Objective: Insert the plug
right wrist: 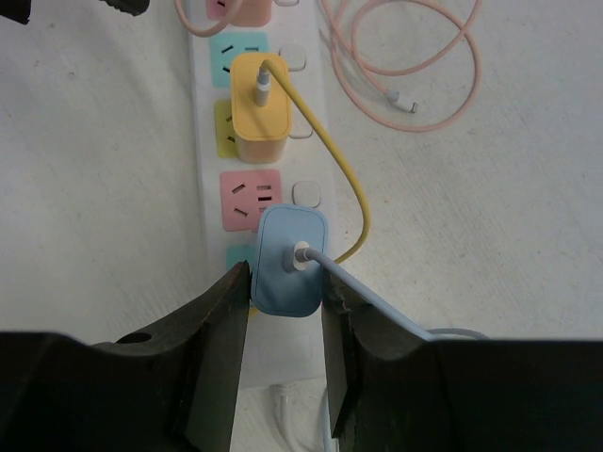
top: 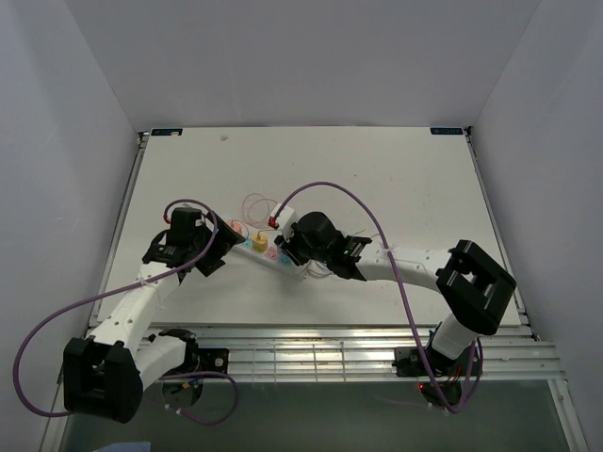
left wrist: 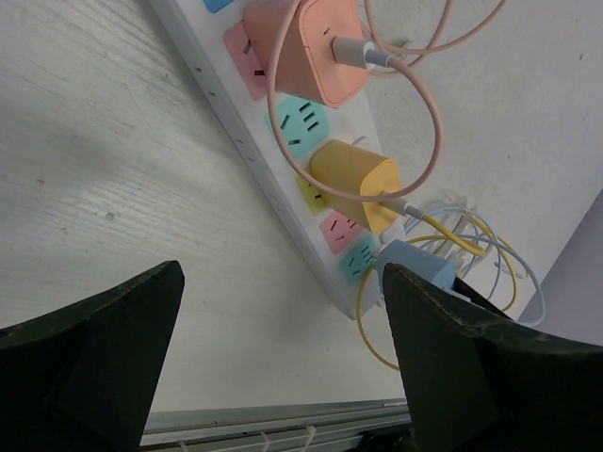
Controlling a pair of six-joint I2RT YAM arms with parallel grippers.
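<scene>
Over the desk [left wrist: 94, 141], the left fingers [left wrist: 94, 348] hang spread wide, holding nothing, above the strip [left wrist: 278, 179]. To the right, the right fingers [right wrist: 207, 339] clamp the blue plug [right wrist: 290, 262], which is held above the strip's teal end socket.

Two robot arms seen from above. The left arm [top: 141, 301] at lower left and the right arm [top: 415, 268] at lower right have white tubular links and chunky black joint housings. A thin purple cable [top: 36, 353] loops beside the left arm, and a second purple cable [top: 363, 207] arcs over the right. Wrist views show broad, matte black, wedge-shaped left fingers [left wrist: 94, 367] and right fingers [right wrist: 377, 367].
</scene>
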